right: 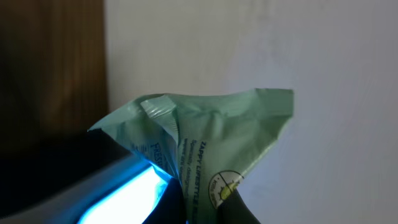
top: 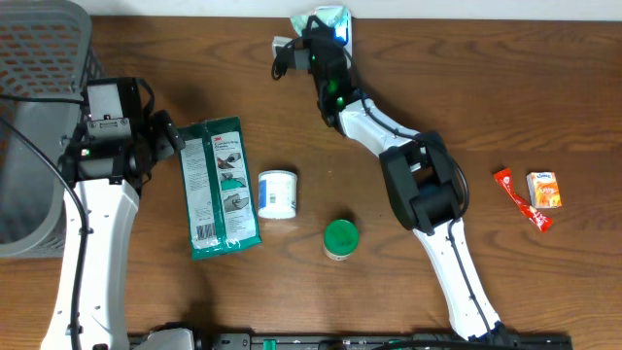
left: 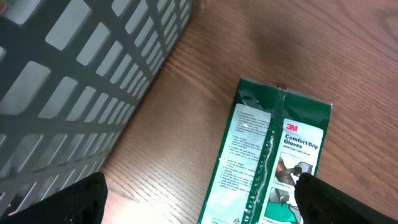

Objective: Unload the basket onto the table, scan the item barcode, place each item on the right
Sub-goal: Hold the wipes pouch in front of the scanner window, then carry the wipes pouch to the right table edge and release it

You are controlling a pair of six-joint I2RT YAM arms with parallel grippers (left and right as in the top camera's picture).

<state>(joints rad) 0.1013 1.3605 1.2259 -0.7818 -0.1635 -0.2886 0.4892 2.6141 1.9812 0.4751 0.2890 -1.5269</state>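
Jaws of the left gripper (left: 205, 208) stand wide apart over the gloves pack (top: 219, 185), which lies lengthwise near-to-far beside the basket (top: 39, 58). Farther off, the right gripper (top: 326, 34) is clamped on a crumpled green packet (right: 211, 143) at the table's (top: 486, 87) far edge. It seemingly points outward past the edge, with bare wood either side.

Left gripper (top: 167, 136): jaws spread wide, arm folded back. Right gripper (top: 326, 34): jaws clamped, arm stretched far forward.
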